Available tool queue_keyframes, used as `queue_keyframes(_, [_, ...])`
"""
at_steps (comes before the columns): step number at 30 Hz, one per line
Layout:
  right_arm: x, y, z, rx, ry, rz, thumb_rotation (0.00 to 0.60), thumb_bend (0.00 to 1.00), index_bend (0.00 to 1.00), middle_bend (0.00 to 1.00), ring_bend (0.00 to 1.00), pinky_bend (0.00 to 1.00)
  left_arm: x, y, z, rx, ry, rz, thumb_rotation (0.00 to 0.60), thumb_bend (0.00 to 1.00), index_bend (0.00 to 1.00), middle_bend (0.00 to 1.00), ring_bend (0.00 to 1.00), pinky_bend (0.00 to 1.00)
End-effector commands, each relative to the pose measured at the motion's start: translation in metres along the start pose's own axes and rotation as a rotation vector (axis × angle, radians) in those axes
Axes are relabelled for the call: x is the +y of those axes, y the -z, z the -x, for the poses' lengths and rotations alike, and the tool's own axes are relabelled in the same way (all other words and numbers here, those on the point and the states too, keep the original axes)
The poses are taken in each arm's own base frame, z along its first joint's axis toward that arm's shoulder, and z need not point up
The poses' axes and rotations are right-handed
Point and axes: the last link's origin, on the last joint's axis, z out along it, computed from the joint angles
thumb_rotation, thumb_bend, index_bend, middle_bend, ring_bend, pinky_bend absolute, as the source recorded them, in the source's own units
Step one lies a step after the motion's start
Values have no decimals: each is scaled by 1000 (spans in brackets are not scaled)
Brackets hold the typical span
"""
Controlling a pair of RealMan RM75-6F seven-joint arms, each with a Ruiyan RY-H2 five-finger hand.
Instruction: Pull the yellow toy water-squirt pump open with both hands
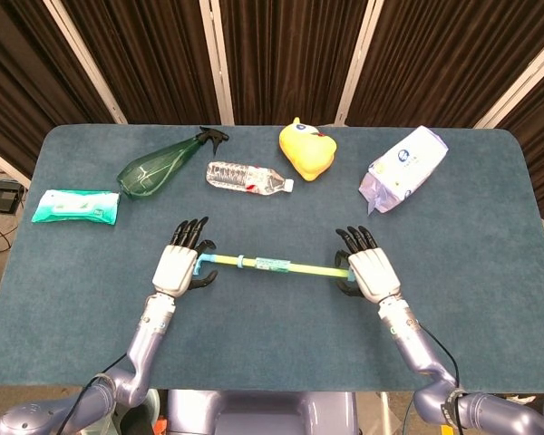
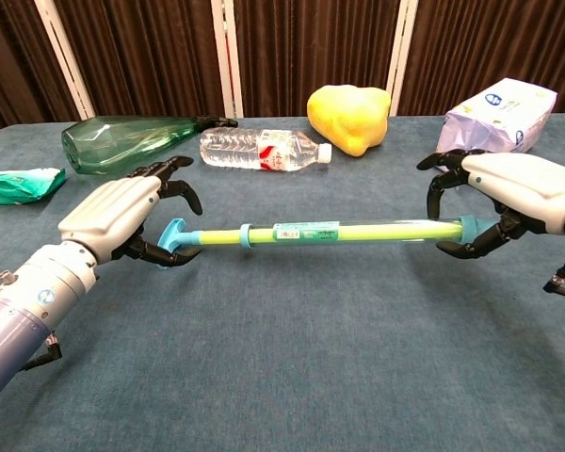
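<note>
The left hand holds its fingers open around the blue T-handle of the yellow squirt pump, not yet closed on it. The right hand wraps the barrel's far end, by its blue collar. The pump hangs level above the table, between both hands. To pull well, draw the hands apart straight along the barrel's axis, wrists steady, so the rod doesn't bind.

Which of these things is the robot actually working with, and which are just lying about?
In use:
long yellow plastic squirt pump with blue T-handle
left hand
right hand

Lying about:
green spray bottle
clear water bottle
yellow duck toy
white tissue pack
green wipes packet
</note>
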Motion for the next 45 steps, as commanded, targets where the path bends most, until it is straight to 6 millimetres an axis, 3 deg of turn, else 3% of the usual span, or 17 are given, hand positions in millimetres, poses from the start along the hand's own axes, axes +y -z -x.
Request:
queue_keyframes(1, [0, 1, -2, 6, 0, -1, 600, 399, 715, 116, 0, 0, -2, -1, 5, -21, -20, -13, 600, 265, 377, 0, 0, 53])
queue_keyframes(14, [3, 6, -7, 6, 1, -3, 600, 399, 716, 116, 0, 0, 1, -18, 19, -80, -41, -35, 600, 264, 365, 0, 0, 53])
queue_keyframes(18, [4, 8, -9, 11, 8, -6, 600, 397, 715, 116, 0, 0, 4, -25, 21, -90, -48, -37, 600, 318, 415, 2, 0, 53])
queue_keyframes(20, [4, 9, -11, 14, 11, -4, 600, 398, 716, 116, 0, 0, 4, -25, 22, -89, -52, -39, 600, 378, 489, 13, 0, 53])
queue_keyframes(28, [9, 8, -17, 33, 10, 12, 600, 400, 721, 117, 0, 0, -3, -20, 18, -53, -66, -42, 600, 511, 632, 61, 0, 53])
queue_keyframes(45, [22, 8, -27, 64, 6, 63, 600, 433, 816, 170, 5, 0, -4, 2, -10, 56, -60, 43, 600, 542, 665, 84, 0, 53])
